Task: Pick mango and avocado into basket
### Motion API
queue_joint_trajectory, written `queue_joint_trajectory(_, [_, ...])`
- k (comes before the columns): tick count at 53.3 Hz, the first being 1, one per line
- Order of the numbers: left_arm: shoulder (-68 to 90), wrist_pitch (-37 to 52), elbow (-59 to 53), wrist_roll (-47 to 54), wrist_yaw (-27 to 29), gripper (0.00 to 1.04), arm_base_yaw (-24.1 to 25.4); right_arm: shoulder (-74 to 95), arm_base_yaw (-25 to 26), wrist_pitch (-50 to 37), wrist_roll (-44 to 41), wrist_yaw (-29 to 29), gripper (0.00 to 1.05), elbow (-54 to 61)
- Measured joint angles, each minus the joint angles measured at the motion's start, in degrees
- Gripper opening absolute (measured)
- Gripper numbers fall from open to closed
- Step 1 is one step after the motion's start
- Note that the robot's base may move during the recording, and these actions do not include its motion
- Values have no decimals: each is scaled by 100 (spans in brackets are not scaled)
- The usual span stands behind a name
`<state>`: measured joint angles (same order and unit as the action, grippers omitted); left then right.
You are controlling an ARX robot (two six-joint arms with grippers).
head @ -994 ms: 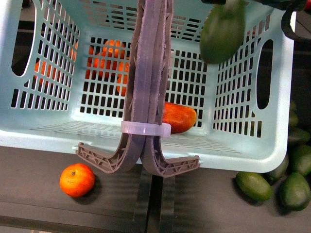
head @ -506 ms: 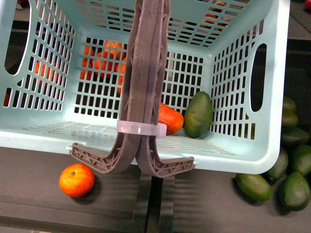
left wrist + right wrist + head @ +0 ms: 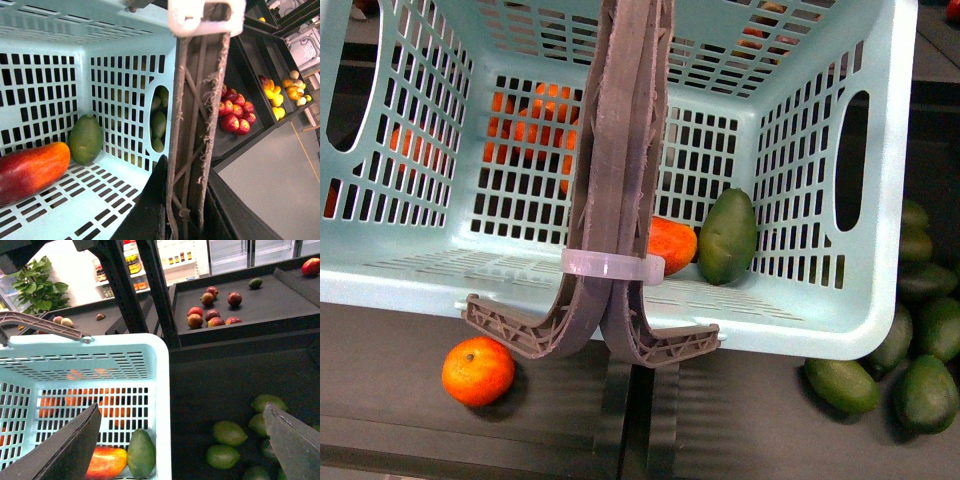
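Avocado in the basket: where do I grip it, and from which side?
Probably across its broad middle, coming from above. The avocado appears to lean narrow end up in a corner of the basket, with the mango on one side and walls behind and beside.

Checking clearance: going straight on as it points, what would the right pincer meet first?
The right pincer, open, would probably meet the loose avocados in the dark bin; depth is unclear.
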<state>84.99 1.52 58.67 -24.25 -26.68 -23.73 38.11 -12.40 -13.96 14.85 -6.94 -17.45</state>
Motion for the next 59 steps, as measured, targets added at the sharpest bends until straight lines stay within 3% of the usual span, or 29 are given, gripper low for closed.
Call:
queue_joint_trajectory(4, [0, 0, 0, 7, 0, 12, 0, 4, -4, -48, -59, -57, 96, 17])
queue_joint_trajectory(6, [0, 0, 0, 4, -4, 12, 0, -15, -9, -448, -326, -319, 90, 157])
queue_joint_trajectory(12, [0, 0, 0, 0, -13, 12, 2, -243, 142, -914, -1010, -348, 72, 520])
queue_joint_trajectory(29, [0, 0, 0, 0, -11, 12, 0, -977, 608, -769, -1427, 87, 20, 1104])
queue_joint_trajectory(35, [0, 0, 0, 0, -9, 12, 0, -1244, 1088, -627, -1458, 654, 2, 1239])
queue_joint_trajectory(59, [0, 0, 0, 4, -11, 12, 0, -2114, 1226, -85, -1467, 684, 2, 1539])
